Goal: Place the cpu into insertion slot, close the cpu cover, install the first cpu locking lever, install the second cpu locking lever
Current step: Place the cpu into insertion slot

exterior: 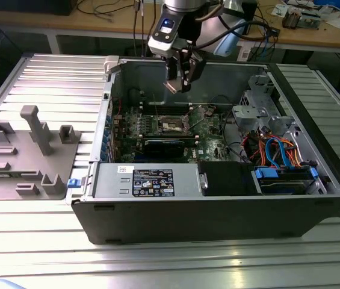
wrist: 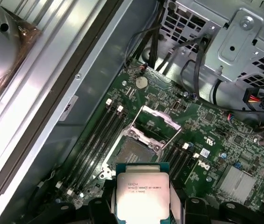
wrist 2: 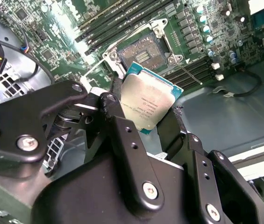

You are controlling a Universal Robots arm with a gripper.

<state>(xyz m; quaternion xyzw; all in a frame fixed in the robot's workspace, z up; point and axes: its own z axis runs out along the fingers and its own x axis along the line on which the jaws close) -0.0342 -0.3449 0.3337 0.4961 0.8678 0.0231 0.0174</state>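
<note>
My gripper (exterior: 178, 84) hangs inside the open computer case, above the motherboard, shut on the cpu (wrist: 142, 189). The cpu is a flat square chip with a silver top and a teal edge, held between the black fingers (wrist 2: 122, 126) in both wrist views. Below it lies the insertion slot (wrist: 132, 151), a dark square socket on the green board (wrist: 216, 135), uncovered. The cpu cover (wrist: 156, 122), a thin silver frame, stands tilted up at one side of the socket. In the exterior view the socket (exterior: 171, 124) sits directly beneath the gripper.
Long black memory slots (wrist: 92, 140) flank the socket. A grey power supply box (exterior: 148, 180) fills the case front, and a drive cage (exterior: 260, 108) with coloured cables (exterior: 281, 153) stands on the exterior view's right. A grey fixture tray (exterior: 25, 156) lies outside the case at the left.
</note>
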